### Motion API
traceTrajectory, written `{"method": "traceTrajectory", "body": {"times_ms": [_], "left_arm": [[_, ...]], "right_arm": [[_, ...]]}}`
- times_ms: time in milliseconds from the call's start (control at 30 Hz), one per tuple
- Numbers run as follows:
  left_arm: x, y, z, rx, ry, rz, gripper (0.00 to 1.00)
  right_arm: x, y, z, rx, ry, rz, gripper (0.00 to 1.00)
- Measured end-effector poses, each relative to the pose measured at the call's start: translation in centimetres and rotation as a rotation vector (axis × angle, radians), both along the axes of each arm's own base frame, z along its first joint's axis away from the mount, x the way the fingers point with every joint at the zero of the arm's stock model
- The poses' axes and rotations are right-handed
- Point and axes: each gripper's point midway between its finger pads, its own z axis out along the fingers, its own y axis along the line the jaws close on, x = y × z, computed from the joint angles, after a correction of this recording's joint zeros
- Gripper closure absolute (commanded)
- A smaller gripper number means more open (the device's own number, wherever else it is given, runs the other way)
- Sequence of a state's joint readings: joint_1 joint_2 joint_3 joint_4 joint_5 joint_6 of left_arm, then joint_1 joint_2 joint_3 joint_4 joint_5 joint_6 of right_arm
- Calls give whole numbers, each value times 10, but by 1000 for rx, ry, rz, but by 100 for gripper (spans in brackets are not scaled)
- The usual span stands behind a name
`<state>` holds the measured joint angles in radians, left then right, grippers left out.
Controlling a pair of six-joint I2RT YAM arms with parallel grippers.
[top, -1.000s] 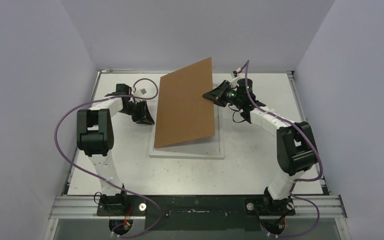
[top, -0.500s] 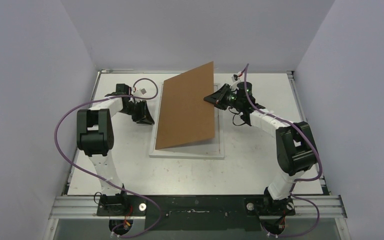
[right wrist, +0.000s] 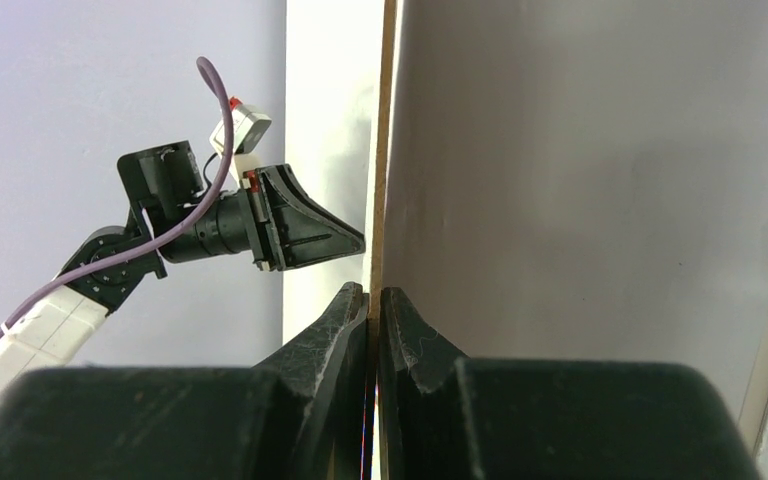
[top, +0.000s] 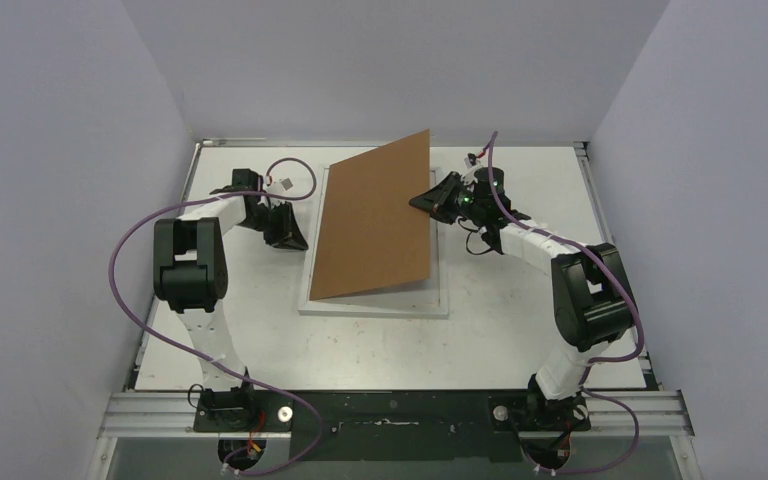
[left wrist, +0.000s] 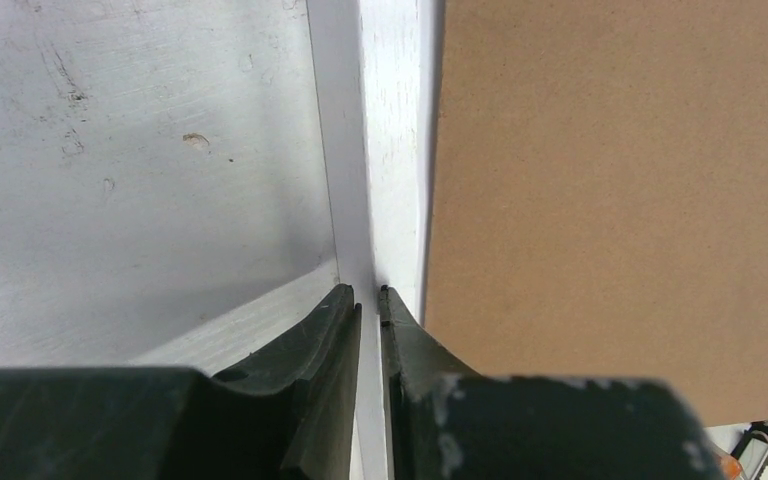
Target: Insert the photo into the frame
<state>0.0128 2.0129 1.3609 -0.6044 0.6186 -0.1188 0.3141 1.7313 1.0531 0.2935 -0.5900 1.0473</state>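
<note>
A white, scuffed rectangular table [top: 260, 340] holds the scene. At its middle a large thin-edged white rectangular picture frame [top: 380, 304] lies flat, its long sides running away from the arm bases. Over the frame leans a thin rectangular brown sheet [top: 375, 220]. The sheet's left edge is down along the frame's left rail, and its right edge is raised above the frame's right rail, so it slopes up from left to right. Whether it is the photo, back up, or a backing board cannot be made out in any view.

The right gripper [top: 418, 203] reaches in from the frame's right side, above the right rail. Its black fingers [right wrist: 352, 312] are pressed together on the sheet's raised right edge, which its wrist view shows edge-on between them.

The left gripper [top: 303, 243] sits low, just beside the frame's left rail, about halfway along it. Its fingers [left wrist: 342, 318] stand only a sliver apart, with the frame's white edge showing in the gap. Whether they pinch that edge cannot be told.
</note>
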Motion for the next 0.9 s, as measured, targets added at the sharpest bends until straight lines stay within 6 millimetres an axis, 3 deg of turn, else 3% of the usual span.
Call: {"method": "traceTrajectory", "body": {"times_ms": [900], "left_arm": [[0,-2,0,-18,-6,-3,94]], "right_arm": [[-6,3,-1,0,11,34,95]]}}
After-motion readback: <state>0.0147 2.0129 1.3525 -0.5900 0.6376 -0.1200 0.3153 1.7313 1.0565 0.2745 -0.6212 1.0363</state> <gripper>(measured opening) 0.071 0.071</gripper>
